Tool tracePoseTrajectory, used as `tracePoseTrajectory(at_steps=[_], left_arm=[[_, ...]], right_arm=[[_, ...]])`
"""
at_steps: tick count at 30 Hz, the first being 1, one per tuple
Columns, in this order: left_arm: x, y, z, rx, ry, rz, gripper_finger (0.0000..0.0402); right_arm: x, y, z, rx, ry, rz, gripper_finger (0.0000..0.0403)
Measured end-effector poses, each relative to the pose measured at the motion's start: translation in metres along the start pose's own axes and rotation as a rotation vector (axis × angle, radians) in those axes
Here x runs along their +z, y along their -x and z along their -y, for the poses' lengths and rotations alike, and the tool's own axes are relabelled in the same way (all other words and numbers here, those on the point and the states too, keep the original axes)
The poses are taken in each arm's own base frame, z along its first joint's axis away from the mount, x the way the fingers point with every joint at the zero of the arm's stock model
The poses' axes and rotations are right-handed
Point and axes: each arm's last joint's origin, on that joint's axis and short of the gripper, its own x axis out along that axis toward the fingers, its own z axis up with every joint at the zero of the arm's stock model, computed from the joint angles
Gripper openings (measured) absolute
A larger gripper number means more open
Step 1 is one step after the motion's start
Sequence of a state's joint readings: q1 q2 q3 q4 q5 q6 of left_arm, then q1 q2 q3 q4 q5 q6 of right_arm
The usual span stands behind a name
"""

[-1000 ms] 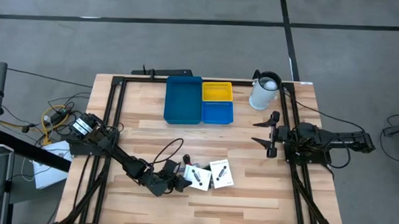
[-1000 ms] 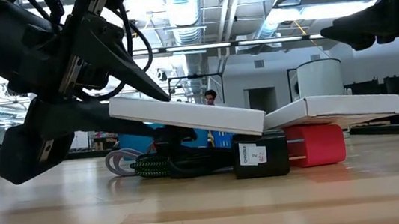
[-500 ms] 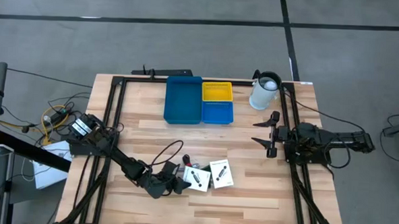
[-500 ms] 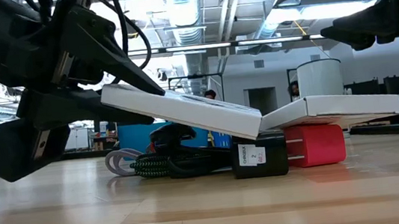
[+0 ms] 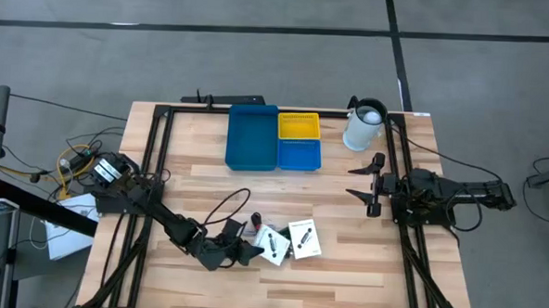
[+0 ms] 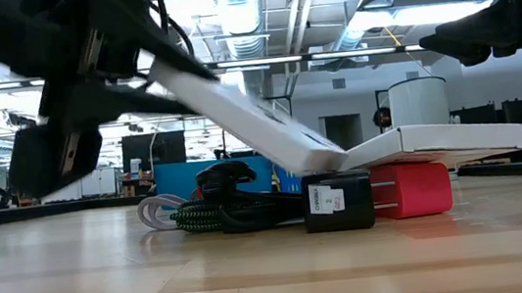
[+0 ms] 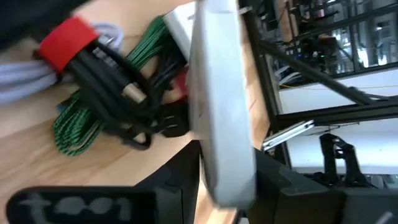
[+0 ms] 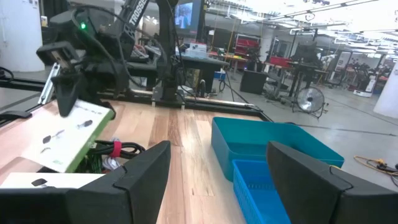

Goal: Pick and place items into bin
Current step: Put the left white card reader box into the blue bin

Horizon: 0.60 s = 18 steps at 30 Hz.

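Card, white (image 6: 237, 110) | pinched at one edge by left gripper (image 5: 240, 250), tilted steeply, lower edge meeting second card (image 6: 437, 136) | right gripper (image 5: 360, 180) spread, well apart from cards.

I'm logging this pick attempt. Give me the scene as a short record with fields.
left gripper: shut on one white card, tilting it up by one edge
second card: flat, resting on the black-and-red piece
cables: coiled on the table beside it
bin: blue and yellow, at the far edge
right gripper: open, idle at the right
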<state>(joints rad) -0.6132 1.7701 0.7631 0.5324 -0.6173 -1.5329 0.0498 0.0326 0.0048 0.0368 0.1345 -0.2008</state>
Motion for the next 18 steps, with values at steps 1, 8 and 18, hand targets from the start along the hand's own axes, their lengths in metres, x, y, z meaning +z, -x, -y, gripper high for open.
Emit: tracePoseTrajectory(at_steps=[1, 8, 18], left_arm=[[0.002, 0.002, 0.003, -0.005, -0.009, 0.011, 0.0086], [0.011, 0.013, 0.013, 0.001, -0.058, 0.047, 0.0085], [0.012, 0.013, 0.012, 0.020, -0.066, 0.071, 0.0039]], right_arm=[[0.000, 0.000, 0.000, 0.000, 0.000, 0.000, 0.0260], [0.000, 0.000, 0.000, 0.000, 0.000, 0.000, 0.0260], [0.000, 0.000, 0.000, 0.000, 0.000, 0.000, 0.0260]])
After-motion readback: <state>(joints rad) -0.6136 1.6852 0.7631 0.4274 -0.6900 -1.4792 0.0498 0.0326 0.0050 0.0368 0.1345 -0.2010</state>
